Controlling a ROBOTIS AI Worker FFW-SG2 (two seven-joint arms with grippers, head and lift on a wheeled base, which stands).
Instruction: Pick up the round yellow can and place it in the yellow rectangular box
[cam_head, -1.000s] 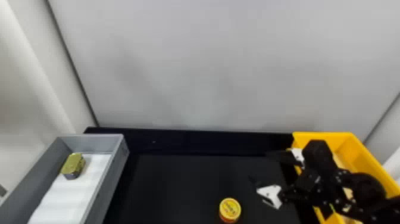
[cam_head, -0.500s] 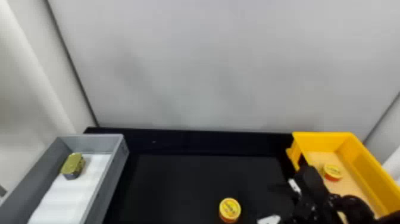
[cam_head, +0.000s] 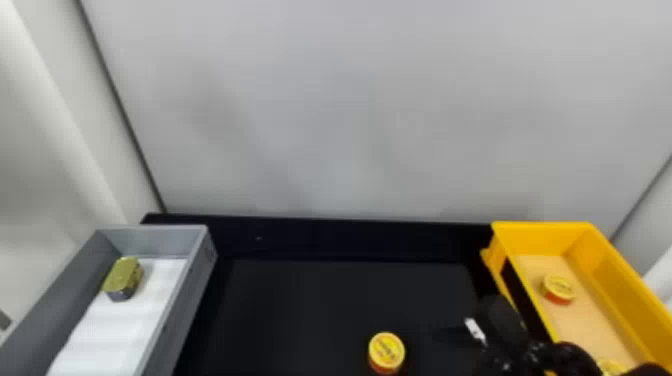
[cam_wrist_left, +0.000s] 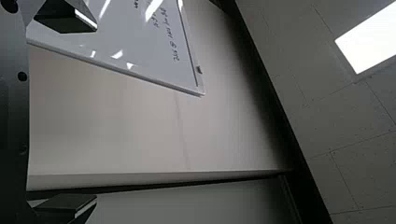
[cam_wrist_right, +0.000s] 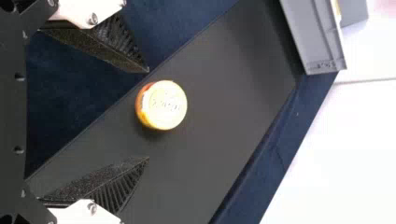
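My right gripper (cam_head: 462, 335) is low over the dark table, to the right of the round yellow can (cam_head: 386, 352). In the right wrist view the gripper (cam_wrist_right: 148, 115) is open, and the round can (cam_wrist_right: 164, 105) lies just past the fingertips, between their lines and untouched. The yellow rectangular box (cam_head: 542, 229) stands at the right, with a round can (cam_head: 559, 288) inside and part of another yellow one near the arm. My left gripper (cam_wrist_left: 96, 114) is parked open, facing a wall and whiteboard, holding nothing.
A grey bin (cam_head: 200, 280) with a white lining stands at the left and holds a gold and dark rectangular can (cam_head: 123, 278). A pale wall panel (cam_head: 340, 110) rises behind the black table (cam_head: 320, 310).
The right arm has come away from above the yellow box, down and toward the near side, uncovering the can inside it. The round can on the table has stayed put.
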